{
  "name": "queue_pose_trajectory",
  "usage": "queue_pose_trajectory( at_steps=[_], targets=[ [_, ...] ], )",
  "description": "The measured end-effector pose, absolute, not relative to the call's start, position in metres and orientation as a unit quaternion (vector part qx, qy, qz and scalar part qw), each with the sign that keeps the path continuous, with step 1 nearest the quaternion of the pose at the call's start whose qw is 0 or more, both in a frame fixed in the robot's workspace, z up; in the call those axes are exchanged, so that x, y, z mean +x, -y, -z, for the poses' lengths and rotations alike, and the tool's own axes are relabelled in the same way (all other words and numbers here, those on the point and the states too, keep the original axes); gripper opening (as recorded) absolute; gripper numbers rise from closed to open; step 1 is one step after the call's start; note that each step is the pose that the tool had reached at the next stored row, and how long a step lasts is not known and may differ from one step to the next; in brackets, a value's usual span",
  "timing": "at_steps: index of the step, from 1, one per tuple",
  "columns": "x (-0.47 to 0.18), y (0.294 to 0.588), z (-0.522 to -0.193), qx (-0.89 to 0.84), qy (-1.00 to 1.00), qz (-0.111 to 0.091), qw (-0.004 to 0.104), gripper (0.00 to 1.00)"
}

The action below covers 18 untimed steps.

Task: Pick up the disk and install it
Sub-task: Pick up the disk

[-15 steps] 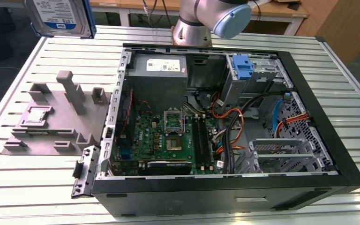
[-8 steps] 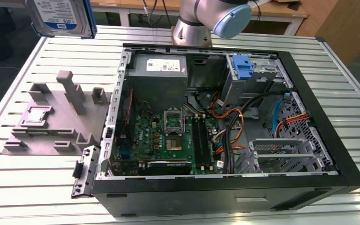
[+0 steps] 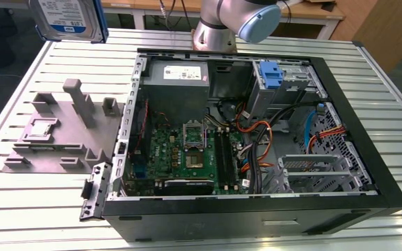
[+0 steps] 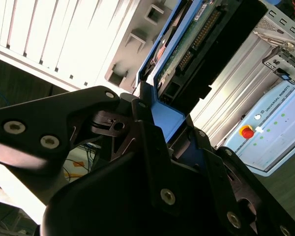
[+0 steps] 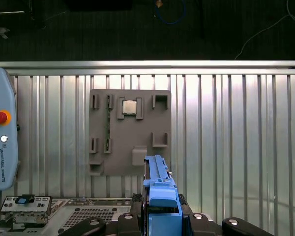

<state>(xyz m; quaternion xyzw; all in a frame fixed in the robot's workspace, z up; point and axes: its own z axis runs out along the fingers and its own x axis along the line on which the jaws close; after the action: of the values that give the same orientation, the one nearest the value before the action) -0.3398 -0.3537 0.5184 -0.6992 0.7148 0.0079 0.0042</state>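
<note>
Gripper [image 4: 162, 118] clenched on disk [image 3: 67, 18], pinching blue edge frame so label face is free. Disk hangs high over grey tray [image 5: 130, 132] on bench [image 3: 33, 219], well apart from open computer case [image 3: 368, 172]. Not yet put in.

open air around my disk [image 3: 68, 18], tall pegs [image 3: 81, 102] of the grey fixture tray [image 3: 54, 141] below, cables [image 3: 255, 137] crowding the drive cage [image 3: 313, 170]
</note>
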Motion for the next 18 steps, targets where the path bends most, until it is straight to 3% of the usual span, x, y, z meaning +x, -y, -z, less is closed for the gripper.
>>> queue_pose_trajectory(
  at_steps=[18],
  targets=[
    [-0.3334,0.3537,-0.5184,-0.699,-0.715,-0.008,0.004,0.37]
  ],
)
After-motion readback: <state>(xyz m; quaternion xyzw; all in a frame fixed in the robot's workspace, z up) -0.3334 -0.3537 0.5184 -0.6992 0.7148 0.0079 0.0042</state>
